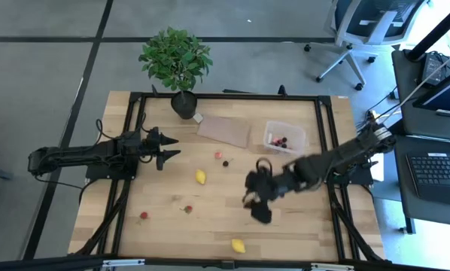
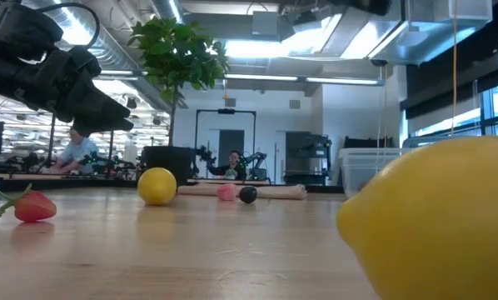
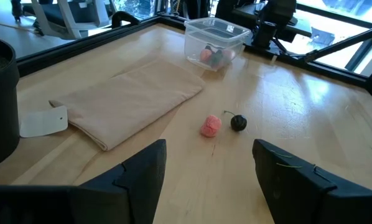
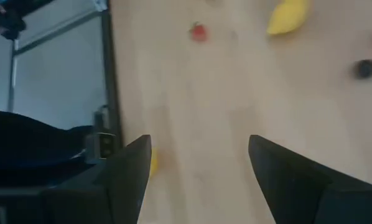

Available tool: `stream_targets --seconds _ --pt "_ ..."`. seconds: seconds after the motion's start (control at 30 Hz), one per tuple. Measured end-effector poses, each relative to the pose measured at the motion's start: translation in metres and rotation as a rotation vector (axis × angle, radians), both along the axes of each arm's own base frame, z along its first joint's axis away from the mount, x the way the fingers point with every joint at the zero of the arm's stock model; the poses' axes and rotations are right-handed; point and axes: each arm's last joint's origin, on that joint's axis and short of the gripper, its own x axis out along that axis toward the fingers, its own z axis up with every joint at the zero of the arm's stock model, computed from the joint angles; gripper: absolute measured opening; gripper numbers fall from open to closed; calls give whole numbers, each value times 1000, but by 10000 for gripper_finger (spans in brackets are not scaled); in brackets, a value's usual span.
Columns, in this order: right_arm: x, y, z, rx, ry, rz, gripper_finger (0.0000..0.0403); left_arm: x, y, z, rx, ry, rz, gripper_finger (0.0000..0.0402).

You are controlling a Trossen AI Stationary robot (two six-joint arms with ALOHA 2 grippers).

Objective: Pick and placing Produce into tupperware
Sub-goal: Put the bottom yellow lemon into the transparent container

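The clear tupperware (image 1: 284,138) stands on the table's far right part with a few berries inside (image 3: 212,55). One yellow lemon (image 1: 201,177) lies mid-table, another (image 1: 238,245) near the near edge. A pink berry (image 1: 218,155) and a dark cherry (image 1: 226,162) lie side by side (image 3: 211,126). Two red berries (image 1: 187,208) (image 1: 143,215) rest toward the near left. My right gripper (image 1: 249,197) hovers open over bare wood right of centre, between the two lemons (image 4: 198,168). My left gripper (image 1: 168,147) waits open on the left, pointing toward the berries (image 3: 208,168).
A flat brown sheet (image 1: 223,129) lies left of the tub, and a potted plant (image 1: 176,64) stands at the far edge. A black frame rail (image 1: 323,150) runs along the table's right side. Bare wood lies around the right gripper. People sit in the room beyond (image 2: 232,162).
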Motion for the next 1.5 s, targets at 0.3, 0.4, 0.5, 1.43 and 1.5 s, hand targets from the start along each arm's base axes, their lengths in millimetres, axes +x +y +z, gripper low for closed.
stream_targets --seconds 0.3,0.4,0.5,1.43,1.5 --pt "28 69 -57 109 -8 2 254 0 0 0 0 0 0 231" --pt "42 89 -67 102 7 25 240 0 0 0 -2 0 -8 231" --pt "57 105 -66 111 21 50 227 0 0 0 -2 0 -9 231" --pt "59 121 -58 231 362 -283 206 0 0 0 -2 0 -12 231" --pt "58 122 -58 219 352 -279 206 0 0 0 -2 0 -11 231"
